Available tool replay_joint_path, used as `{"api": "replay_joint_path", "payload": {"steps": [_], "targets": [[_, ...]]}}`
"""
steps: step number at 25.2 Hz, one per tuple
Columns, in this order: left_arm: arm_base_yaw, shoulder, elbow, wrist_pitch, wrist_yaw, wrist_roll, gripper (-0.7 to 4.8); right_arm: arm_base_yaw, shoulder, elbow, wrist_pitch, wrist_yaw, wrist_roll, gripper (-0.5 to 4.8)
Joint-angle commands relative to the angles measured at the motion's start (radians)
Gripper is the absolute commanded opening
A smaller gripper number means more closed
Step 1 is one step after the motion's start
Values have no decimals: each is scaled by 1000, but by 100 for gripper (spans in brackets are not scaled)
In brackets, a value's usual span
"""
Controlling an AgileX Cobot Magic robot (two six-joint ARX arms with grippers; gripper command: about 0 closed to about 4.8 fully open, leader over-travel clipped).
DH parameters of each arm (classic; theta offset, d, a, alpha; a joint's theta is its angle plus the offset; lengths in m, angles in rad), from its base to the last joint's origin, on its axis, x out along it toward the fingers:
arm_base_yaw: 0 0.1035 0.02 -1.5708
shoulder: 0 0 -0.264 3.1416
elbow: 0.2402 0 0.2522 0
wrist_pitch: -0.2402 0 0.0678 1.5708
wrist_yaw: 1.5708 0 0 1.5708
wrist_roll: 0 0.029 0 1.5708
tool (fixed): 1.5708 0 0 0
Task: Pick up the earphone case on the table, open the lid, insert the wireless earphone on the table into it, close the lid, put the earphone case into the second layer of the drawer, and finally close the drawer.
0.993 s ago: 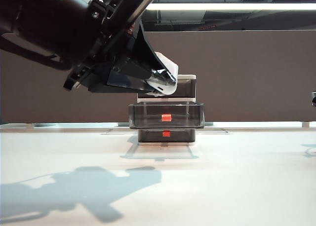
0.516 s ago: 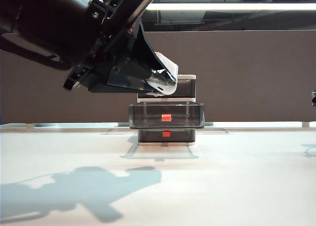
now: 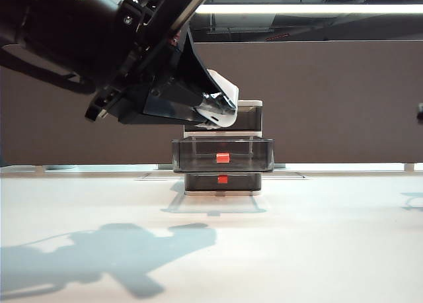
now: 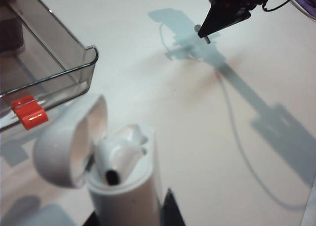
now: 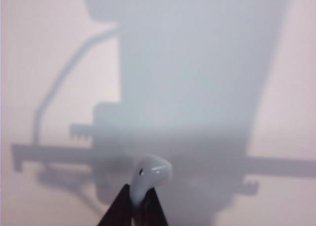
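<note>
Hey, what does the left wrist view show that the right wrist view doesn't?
Left wrist only: the earphone case in the left end effector, lid open with one earphone seated, the pulled-out second layer of the drawer with its red tab, and the right end effector at a distance. Right wrist only: the right end effector shut on a wireless earphone. Both: the table.

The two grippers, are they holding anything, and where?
Left gripper holds the earphone case by its lower body, lid open. Right gripper pinches the wireless earphone by its stem.
</note>
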Motion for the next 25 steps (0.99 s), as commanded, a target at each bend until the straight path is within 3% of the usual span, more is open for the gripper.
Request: {"api": "replay_joint_path", "payload": {"steps": [1,10,25], "targets": [[-1,-3,6,20,3,5,-6,14,-65,1,1,-10,25,-1],[-1,-3,6,22,3,4,-6,153,-326,-2,64,-151,138,-1],[-1,-3,6,39,3,5,-6,435,-502,-44,172,-128,281,-1]]}}
